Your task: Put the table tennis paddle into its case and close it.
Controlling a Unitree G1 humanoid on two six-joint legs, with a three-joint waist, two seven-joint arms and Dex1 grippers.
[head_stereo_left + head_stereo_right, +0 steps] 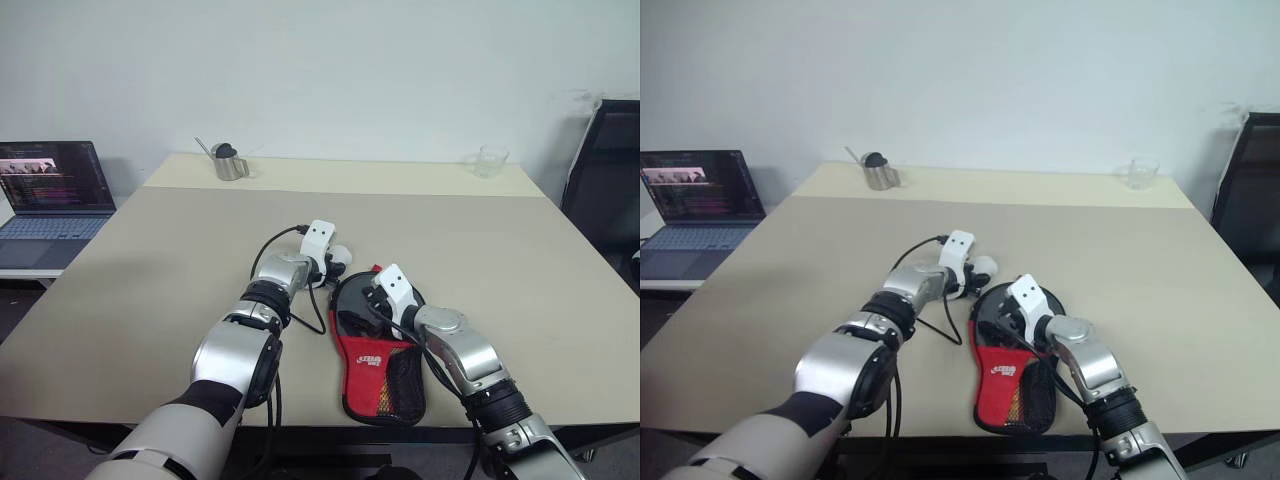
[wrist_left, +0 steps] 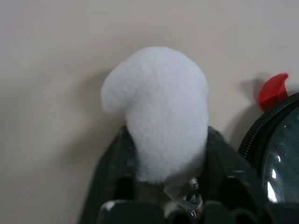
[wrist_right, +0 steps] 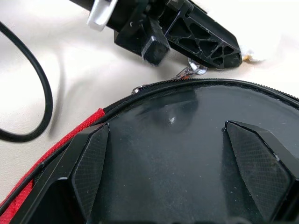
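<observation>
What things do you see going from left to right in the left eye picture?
Laptop → metal cup → left claw → case → glass cup → black chair.

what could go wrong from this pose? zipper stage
1. The left gripper is at the small metal zipper pull with its white pompom; it could close on the fluff alone and slip off.
2. The right gripper is open over the case, fingers spread on the round end. If it doesn't bear down, the case may drag across the table when the zip is pulled.
</observation>
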